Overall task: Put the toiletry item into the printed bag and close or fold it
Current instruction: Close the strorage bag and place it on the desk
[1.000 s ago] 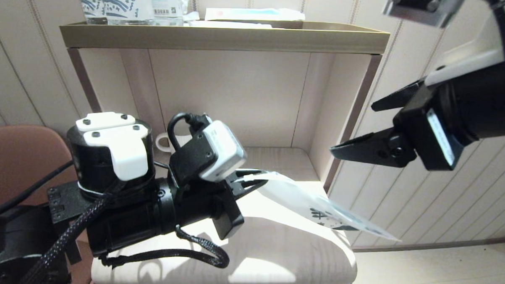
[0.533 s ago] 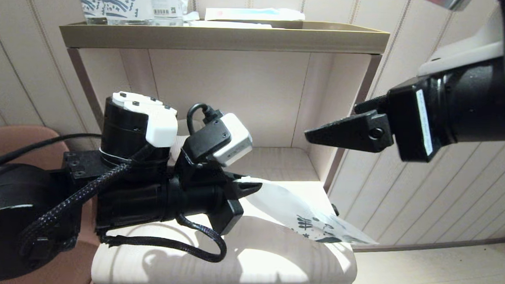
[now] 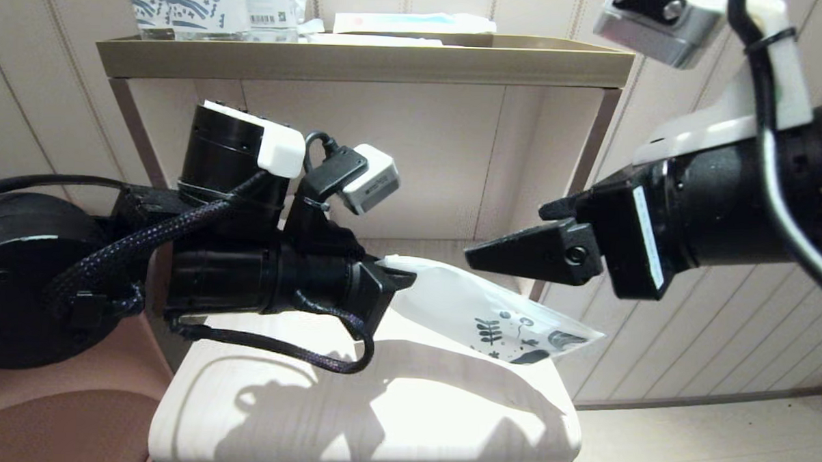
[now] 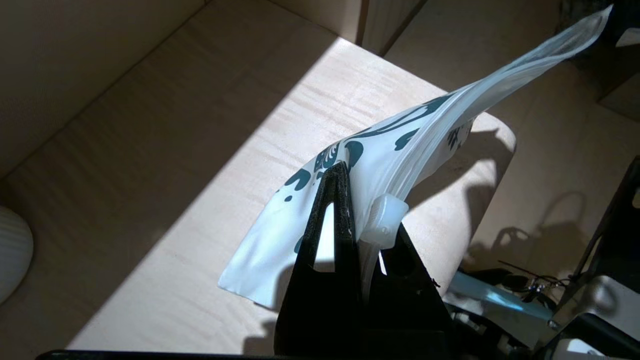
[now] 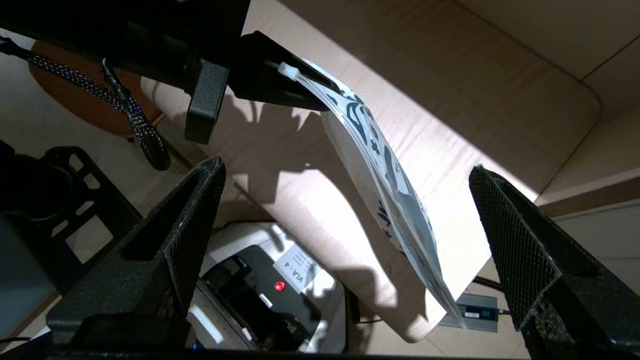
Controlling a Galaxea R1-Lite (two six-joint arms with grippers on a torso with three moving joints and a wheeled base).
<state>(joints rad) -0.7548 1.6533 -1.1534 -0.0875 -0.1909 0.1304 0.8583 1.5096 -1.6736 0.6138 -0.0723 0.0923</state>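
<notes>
The printed bag (image 3: pixel 476 308) is mostly white, kinda see-through, with a dark blue-teal leaf and flower print bunched at one end, plus a little white zip slider (image 4: pixel 382 224). Both grippers are plain black: the left gripper (image 3: pixel 399 280) and the right gripper (image 3: pixel 513 245), with a cross-hatched texture on the right one's fingers (image 5: pixel 515 235). The shelf unit (image 3: pixel 362 62) is pale beige wood grain with an olive-gold top tray. Up top there's a blue-and-white horse-patterned package (image 3: pixel 186 4). The chair (image 3: pixel 56 417) is reddish brown, and the wall panels (image 3: pixel 708 337) are cream striped.
</notes>
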